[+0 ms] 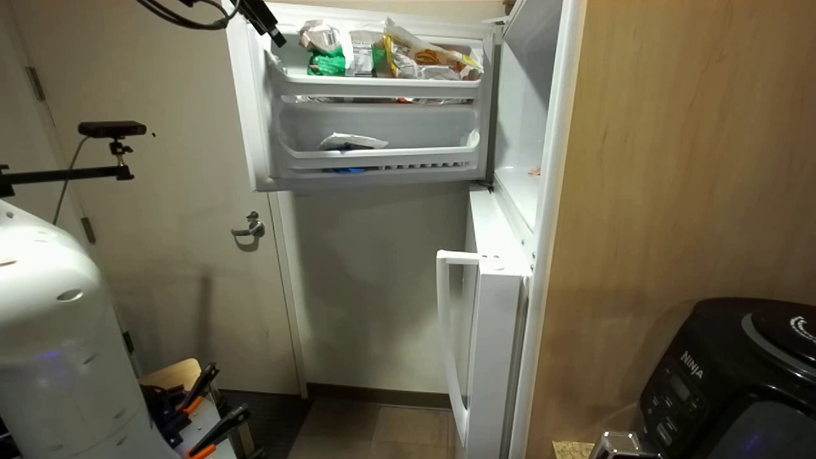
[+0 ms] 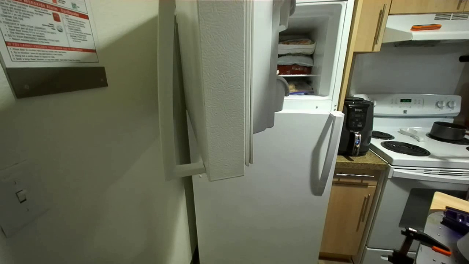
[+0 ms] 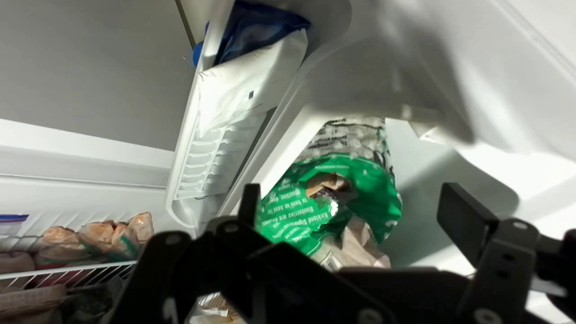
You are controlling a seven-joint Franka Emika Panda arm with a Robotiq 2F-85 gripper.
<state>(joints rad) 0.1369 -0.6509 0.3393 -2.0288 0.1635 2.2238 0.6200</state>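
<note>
- 1 crinkled green plastic bag (image 3: 366,195) with white lettering, in the upper white plastic shelf (image 3: 288,148) of the swung-out white freezer door (image 1: 258,127), behind the rail
- 1 black two-finger pincer (image 3: 351,202), fingers spread wide, green bag showing between them in the wrist view; contact can't be told
- 1 yellow-and-white plastic bag (image 1: 424,58), same shelf, beside the green one
- 1 white-and-blue plastic packet (image 3: 252,83), lower door shelf
- 2 door shelves in all
- 2 black-and-orange clamps (image 1: 204,382) in an exterior view
- 1 rounded black air fryer (image 2: 357,126) on a speckled brown counter (image 2: 361,161)
- 1 black metal saucepan (image 2: 447,131) on a white stove (image 2: 410,110)
- Green bag look: bright, wrinkled, ragged patch mid-front showing brown and dark purple
- Grey-white printed film (image 3: 346,135) at its upper edge, crumpled beige flap (image 3: 355,245) with barcode at its lower edge; same bag or not, can't tell
</note>
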